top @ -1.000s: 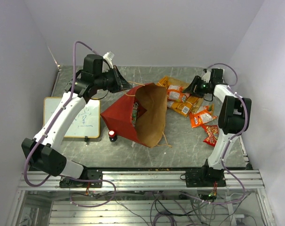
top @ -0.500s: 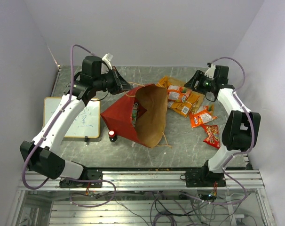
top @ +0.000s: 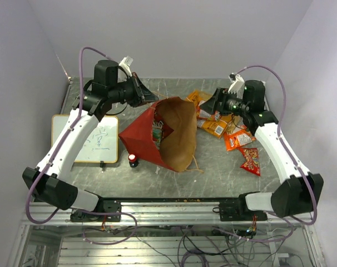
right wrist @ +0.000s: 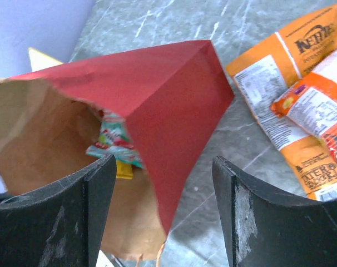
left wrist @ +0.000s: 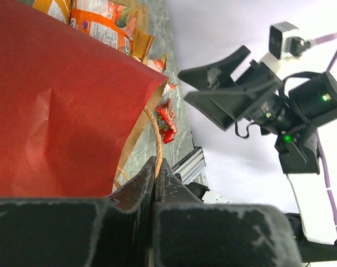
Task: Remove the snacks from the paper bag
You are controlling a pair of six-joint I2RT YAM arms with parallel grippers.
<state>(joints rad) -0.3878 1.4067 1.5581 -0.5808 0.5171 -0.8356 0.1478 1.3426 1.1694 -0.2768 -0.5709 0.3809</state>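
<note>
L gripper (left wrist: 155,167) is clamped on cord handle (left wrist: 157,130) of paper bag (top: 139,138), R gripper (right wrist: 164,183) w/ jaws apart near its mouth, snacks (top: 219,127) lying to the right.

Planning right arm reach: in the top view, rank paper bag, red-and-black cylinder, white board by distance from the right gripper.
From the right gripper:
1. paper bag, just to its left.
2. cylinder, past the bag, toward the near edge.
3. white board, far left.
</note>
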